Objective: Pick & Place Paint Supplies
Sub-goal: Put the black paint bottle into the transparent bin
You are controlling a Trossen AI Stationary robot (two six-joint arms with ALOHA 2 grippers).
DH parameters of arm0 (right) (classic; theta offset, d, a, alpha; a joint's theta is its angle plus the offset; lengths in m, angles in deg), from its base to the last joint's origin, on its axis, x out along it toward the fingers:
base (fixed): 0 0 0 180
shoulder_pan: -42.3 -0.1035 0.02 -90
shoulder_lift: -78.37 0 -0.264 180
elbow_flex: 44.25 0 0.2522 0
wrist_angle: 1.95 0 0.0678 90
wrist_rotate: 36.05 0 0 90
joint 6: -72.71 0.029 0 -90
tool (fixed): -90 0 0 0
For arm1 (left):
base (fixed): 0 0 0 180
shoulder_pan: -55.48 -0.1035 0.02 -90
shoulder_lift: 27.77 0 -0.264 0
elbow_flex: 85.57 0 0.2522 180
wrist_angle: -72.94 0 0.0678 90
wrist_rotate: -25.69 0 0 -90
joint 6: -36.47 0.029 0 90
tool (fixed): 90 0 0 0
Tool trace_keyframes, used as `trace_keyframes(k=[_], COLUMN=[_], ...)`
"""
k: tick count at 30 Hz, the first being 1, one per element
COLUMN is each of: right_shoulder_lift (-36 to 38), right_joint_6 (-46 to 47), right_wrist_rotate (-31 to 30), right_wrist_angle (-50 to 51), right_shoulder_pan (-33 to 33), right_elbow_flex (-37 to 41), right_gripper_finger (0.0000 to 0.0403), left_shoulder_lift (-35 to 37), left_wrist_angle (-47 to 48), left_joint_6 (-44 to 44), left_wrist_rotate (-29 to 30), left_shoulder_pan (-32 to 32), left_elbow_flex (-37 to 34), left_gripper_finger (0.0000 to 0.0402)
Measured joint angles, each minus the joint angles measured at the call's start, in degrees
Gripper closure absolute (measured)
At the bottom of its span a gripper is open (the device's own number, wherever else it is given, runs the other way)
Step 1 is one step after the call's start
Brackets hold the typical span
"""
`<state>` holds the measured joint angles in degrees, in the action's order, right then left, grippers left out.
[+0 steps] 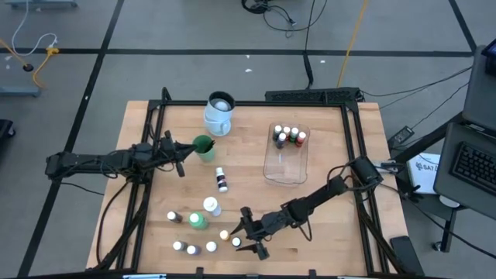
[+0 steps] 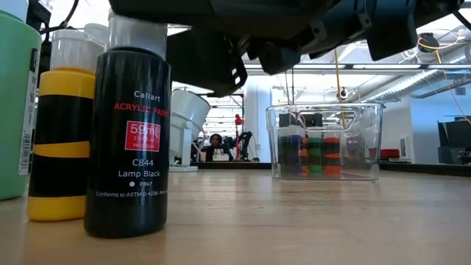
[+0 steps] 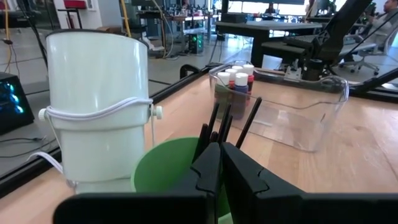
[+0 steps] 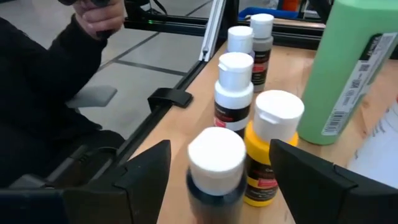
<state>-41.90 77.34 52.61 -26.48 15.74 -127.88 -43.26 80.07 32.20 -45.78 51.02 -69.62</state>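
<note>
My right gripper (image 1: pixel 246 236) (image 4: pixel 221 148) is open near the table's near edge. Its fingers stand on either side of a tiny white-capped dark bottle (image 4: pixel 216 168) without touching it. A yellow bottle (image 4: pixel 267 149) stands right beside that bottle. The larger green bottle (image 1: pixel 198 221) (image 4: pixel 357 68) stands upright behind them. Other tiny bottles (image 1: pixel 192 249) stand around. My left gripper (image 1: pixel 186 151) (image 3: pixel 221 155) is shut at the rim of a green cup (image 1: pixel 204 145) (image 3: pixel 165 171). Thin dark brushes (image 3: pixel 249 118) stand in this cup. My left gripper's shut fingertips lie right in front of the brush handles (image 3: pixel 211 127) that rise from the green cup. My own fingers hide where they meet, so I cannot tell whether the gripper touches a brush.
The white-and-pale-blue mug (image 1: pixel 219 113) (image 3: pixel 99 106) stands just beyond the green cup. The clear tub (image 1: pixel 287 153) (image 3: pixel 292 118) at the middle right holds several small bottles at its far end. A person's hand and dark sleeve (image 4: pixel 99 15) show beyond the table's near edge.
</note>
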Motion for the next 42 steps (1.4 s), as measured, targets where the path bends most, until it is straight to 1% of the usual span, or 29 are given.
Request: trace_keyframes(k=[3, 7, 10, 14, 16, 19, 21, 23, 29, 32, 34, 35, 36, 39, 40, 41, 42], right_shoulder_lift=[0.0, 0.0, 0.0, 0.0, 0.0, 0.7, 2.9, 7.0, 21.5, 30.5, 37.8, 41.4, 45.3, 56.3, 59.6, 62.7, 65.6], right_joint_6=[-0.7, -0.8, -1.2, -1.2, -1.4, -3.4, -4.9, -6.5, -11.5, -13.6, -13.7, -13.7, -13.7, -14.4, -14.5, -14.4, -14.1], right_wrist_rotate=[0.0, 0.1, 0.1, 0.1, 0.1, 0.1, -0.1, -1.7, -16.0, -19.8, -20.1, -21.6, -24.5, -35.6, -37.6, -37.7, -36.6], right_wrist_angle=[0.0, 0.4, 1.1, 1.1, 0.7, 1.1, 3.6, 8.9, 29.1, 34.3, 35.1, 35.7, 37.1, 40.3, 40.3, 39.7, 39.0], right_shoulder_pan=[0.0, 0.0, 0.1, 0.3, 0.3, 0.3, 0.0, -0.5, -4.1, -5.4, -5.8, -5.9, -5.9, -4.7, -3.4, -1.6, 0.6], right_elbow_flex=[0.0, 0.0, 0.0, 0.0, 0.0, 0.0, 0.0, 0.0, 0.0, 1.0, 3.6, 5.3, 7.2, 15.1, 18.0, 21.0, 23.7], right_gripper_finger=[0.0144, 0.0173, 0.0208, 0.0270, 0.0295, 0.0296, 0.0296, 0.0296, 0.0296, 0.0296, 0.0296, 0.0296, 0.0296, 0.0296, 0.0296, 0.0296, 0.0296], left_shoulder_lift=[0.0, 0.0, 0.0, 0.0, 0.0, 0.0, 0.0, 0.0, 0.0, 0.0, 0.0, 0.0, 0.0, 0.0, 0.0, 0.0, 0.0], left_wrist_angle=[0.7, 0.7, 0.7, 0.7, 0.7, 0.8, 0.9, 1.0, 1.4, 1.4, 1.5, 1.5, 1.5, 1.5, 1.5, 1.5, 1.5], left_joint_6=[0.0, -0.1, -0.1, -0.1, -0.1, -0.1, -0.1, -0.1, 0.0, -0.1, -0.1, -0.1, -0.1, -0.1, -0.2, -0.3, -0.3], left_wrist_rotate=[0.0, 0.0, 0.0, 0.0, 0.0, 0.0, 0.0, 0.0, -0.1, -0.2, -0.2, -0.2, -0.2, -0.2, -0.2, -0.2, -0.2], left_shoulder_pan=[0.0, 0.0, 0.0, 0.0, 0.0, 0.0, 0.0, 0.0, 0.0, 0.0, 0.0, 0.0, 0.0, 0.0, 0.0, 0.0, 0.0], left_elbow_flex=[0.0, 0.0, 0.0, 0.0, 0.0, 0.0, 0.0, 0.0, 0.0, 0.0, 0.0, 0.0, 0.0, 0.0, 0.0, 0.0, 0.0], left_gripper_finger=[0.0382, 0.0382, 0.0382, 0.0382, 0.0382, 0.0382, 0.0382, 0.0382, 0.0382, 0.0382, 0.0382, 0.0382, 0.0382, 0.0382, 0.0382, 0.0382, 0.0382])
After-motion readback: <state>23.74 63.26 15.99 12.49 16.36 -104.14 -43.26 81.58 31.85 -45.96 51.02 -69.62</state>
